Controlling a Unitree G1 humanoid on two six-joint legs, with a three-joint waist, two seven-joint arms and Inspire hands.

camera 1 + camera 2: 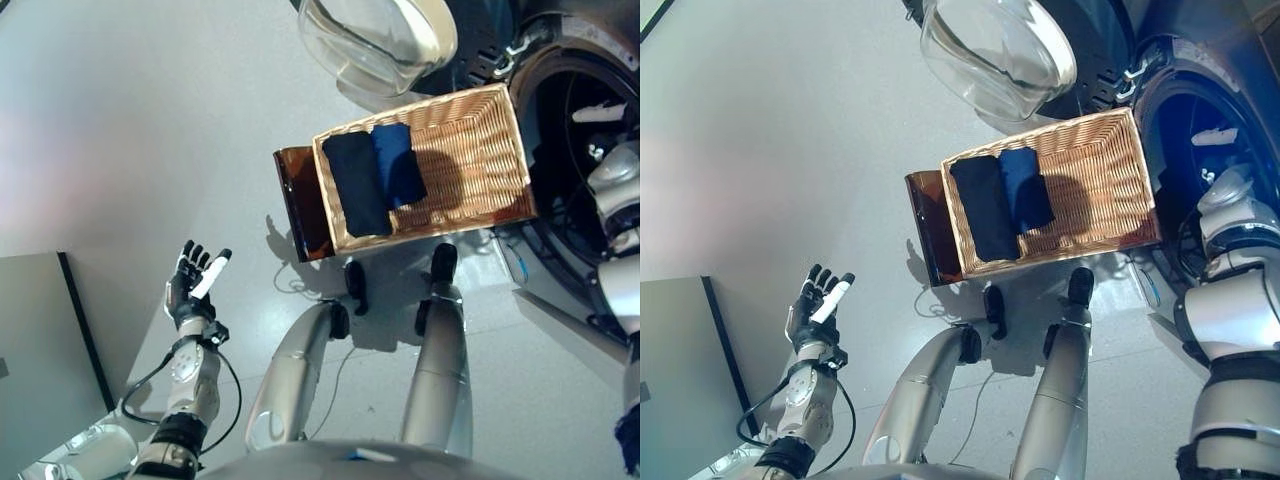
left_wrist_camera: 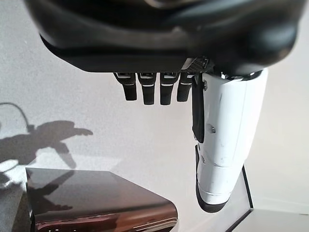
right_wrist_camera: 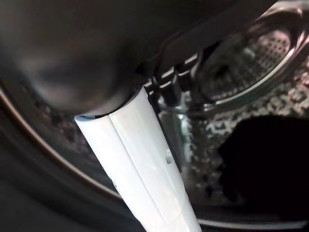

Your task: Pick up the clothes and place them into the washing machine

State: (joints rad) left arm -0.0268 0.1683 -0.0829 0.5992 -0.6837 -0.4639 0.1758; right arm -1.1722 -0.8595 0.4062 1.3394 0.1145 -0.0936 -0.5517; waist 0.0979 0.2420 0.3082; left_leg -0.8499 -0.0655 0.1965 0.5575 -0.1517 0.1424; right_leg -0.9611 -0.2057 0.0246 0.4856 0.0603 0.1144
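Wicker basket (image 1: pixel 480 140) sits on a dark brown stool (image 1: pixel 300 205) before the washing machine (image 1: pixel 560 110). Two folded clothes lie side by side at the basket's left end — black garment (image 1: pixel 357 182), blue garment (image 1: pixel 398 163) — touching, long axes running across the basket's width. Left hand (image 1: pixel 190 285) off to the left, fingers straight, empty. Right hand (image 3: pixel 145 159) is inside the drum (image 3: pixel 251 67) — fingers spread open; a dark mass lies beside it.

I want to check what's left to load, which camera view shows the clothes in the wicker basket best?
The left eye view: the black garment and the blue garment lie folded side by side in the wicker basket, unobstructed. The right eye view shows the same pair. Neither wrist view shows them.
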